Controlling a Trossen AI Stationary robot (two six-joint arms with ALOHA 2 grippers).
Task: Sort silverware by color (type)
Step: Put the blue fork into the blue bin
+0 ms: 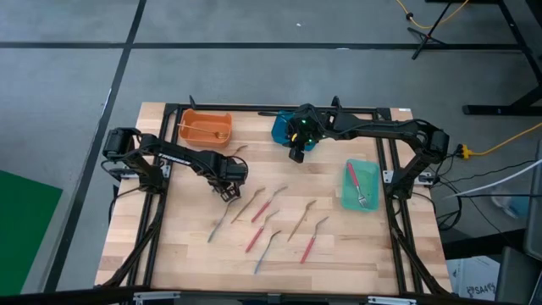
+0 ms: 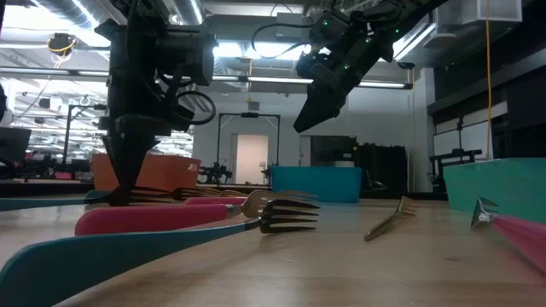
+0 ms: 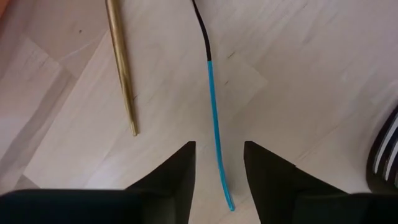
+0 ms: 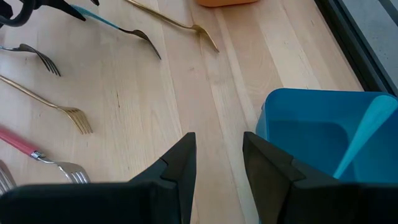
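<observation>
Straddling the blue-handled utensil [image 3: 214,112] with parted fingers, the left gripper [image 3: 217,168] risks nudging it aside — closing off-centre would do that

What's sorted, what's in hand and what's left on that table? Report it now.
Done: a gold piece lies in the orange bin, a blue-handled piece in the blue bin, and a red-handled piece in the green bin.
In hand: nothing is gripped. The left end effector stands open astride a blue-handled fork on the table. The right end effector is open beside the blue bin.
Left: roughly eight loose utensils.
</observation>
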